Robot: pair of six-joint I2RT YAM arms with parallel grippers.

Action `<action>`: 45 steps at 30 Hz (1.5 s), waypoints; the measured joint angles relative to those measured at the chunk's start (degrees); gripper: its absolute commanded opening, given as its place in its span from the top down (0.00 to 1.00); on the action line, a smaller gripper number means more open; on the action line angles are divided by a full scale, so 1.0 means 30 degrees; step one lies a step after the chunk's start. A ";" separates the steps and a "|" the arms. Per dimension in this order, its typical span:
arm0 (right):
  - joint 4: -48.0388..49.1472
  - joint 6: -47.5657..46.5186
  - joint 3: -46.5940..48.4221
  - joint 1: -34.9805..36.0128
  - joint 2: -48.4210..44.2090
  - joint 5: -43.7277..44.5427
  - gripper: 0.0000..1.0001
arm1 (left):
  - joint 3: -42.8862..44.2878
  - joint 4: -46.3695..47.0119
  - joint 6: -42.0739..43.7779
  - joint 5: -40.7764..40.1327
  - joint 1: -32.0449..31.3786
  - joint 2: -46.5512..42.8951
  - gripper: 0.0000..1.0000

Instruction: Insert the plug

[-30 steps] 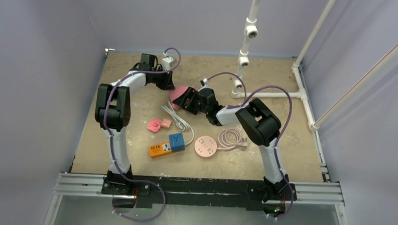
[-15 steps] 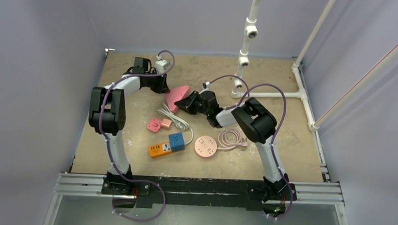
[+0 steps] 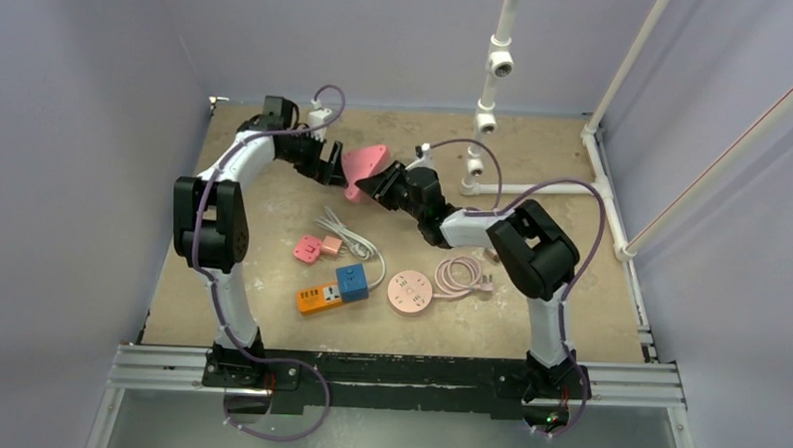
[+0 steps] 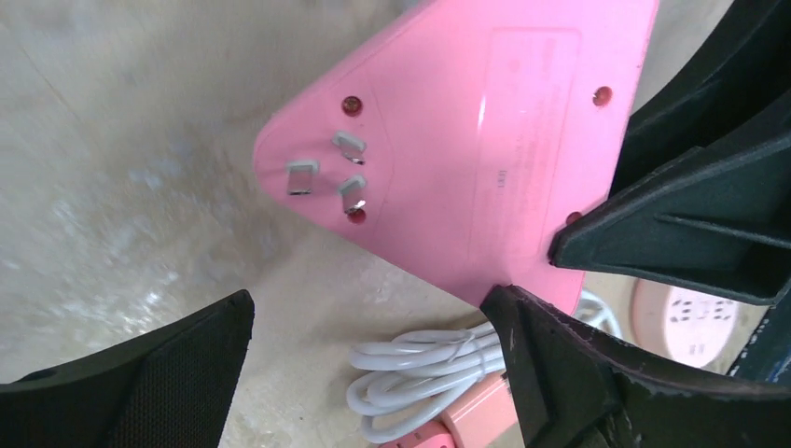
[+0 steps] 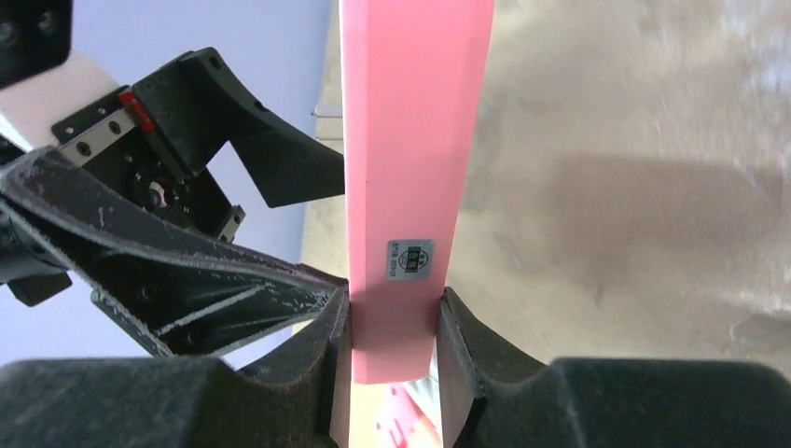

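- The pink triangular plug [image 5: 410,140] is pinched by its broad flat faces between the two fingers of the right gripper [image 5: 392,317]; the jaws are closed narrowly on it, and the body sticks out well beyond the fingertips.
- The left gripper [image 4: 371,299] is seen with its jaws spread wide, and nothing is held by it. The flat face of the plug stands just in front of these open fingers, with one corner close to one fingertip; whether they touch cannot be told.
- On that flat face, three metal prongs [image 4: 326,173] are visible, turned toward the left fingers and not toward the table [image 3: 589,291].
- The plug is held up in the air. Below the fingers a coiled white cord [image 4: 420,373] is lying, and farther off an orange power strip [image 3: 317,298] and a round pink socket [image 3: 409,290].
- The step in hand is judged to be the carrying of the plug: it is gripped, but no socket is reached yet.
- For the next move, the plug should be turned so that the prongs point downward. It should then be brought over a matching three-hole outlet, lined up with care, and pressed straight in, while the socket is perhaps steadied by the free left fingers.
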 measured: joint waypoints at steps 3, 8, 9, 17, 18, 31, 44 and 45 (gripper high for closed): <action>-0.0452 -0.1158 0.0000 0.0153 -0.1814 0.1508 1.00 | 0.2761 -0.1967 0.0342 0.0670 0.0044 -0.0168 0.01; -0.1406 -0.3198 0.0131 0.0918 -0.4648 0.4437 1.00 | 0.7475 -0.4801 0.1020 0.1836 0.0415 -0.0678 0.01; -0.1756 -0.3650 0.0168 0.1188 -0.5056 0.5056 1.00 | 0.8298 -0.5304 0.1035 0.2062 0.0546 -0.0772 0.01; -0.5625 -0.6819 0.0168 0.2382 -0.8495 0.9041 1.00 | 0.9158 -0.6244 0.0619 0.3461 0.0998 -0.3395 0.01; -0.6105 -0.7096 0.0160 0.2419 -0.8983 0.9508 1.00 | 0.8947 -0.6375 0.0831 0.3665 0.0991 -0.3701 0.01; -1.0207 -1.0491 -0.0393 0.9275 -1.3187 1.8017 1.00 | 0.6987 -0.5173 -0.2120 0.7359 0.0976 -0.5435 0.01; -1.3529 -1.3260 0.3490 0.9683 -0.8801 2.8254 1.00 | 0.5559 -0.1231 -0.9493 0.8051 0.0962 -0.9202 0.01; -1.3748 -1.3325 0.3752 0.9799 -0.8291 2.8654 1.00 | 0.5559 -0.1202 -0.9697 0.8087 0.0962 -0.9231 0.01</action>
